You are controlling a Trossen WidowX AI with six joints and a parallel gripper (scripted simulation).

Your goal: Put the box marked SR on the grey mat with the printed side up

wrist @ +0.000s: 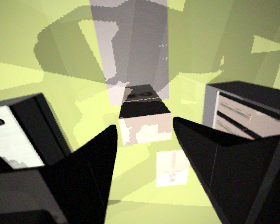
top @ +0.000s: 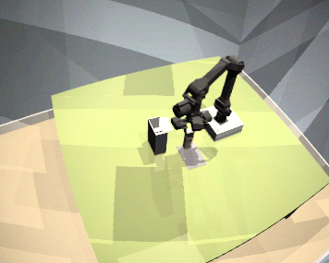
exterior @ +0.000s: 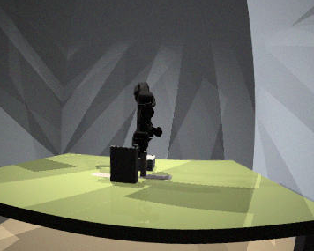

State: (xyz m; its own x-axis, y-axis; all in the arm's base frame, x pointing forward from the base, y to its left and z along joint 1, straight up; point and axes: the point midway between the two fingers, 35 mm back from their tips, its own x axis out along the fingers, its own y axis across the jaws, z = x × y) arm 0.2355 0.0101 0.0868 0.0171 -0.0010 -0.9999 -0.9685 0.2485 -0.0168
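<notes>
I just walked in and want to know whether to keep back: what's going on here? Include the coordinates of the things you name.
The robot arm is holding its open end effector (top: 188,125) (exterior: 140,146) (wrist: 144,125) above a small box (top: 188,139) (exterior: 143,165) (wrist: 146,128), which stands upright on the grey mat (top: 192,159) (exterior: 159,177) (wrist: 140,40). Nothing is gripped. The dark bin (top: 157,143) (exterior: 124,165) (wrist: 211,107) stands to one side. No code is readable, so I can't say which box this is.
</notes>
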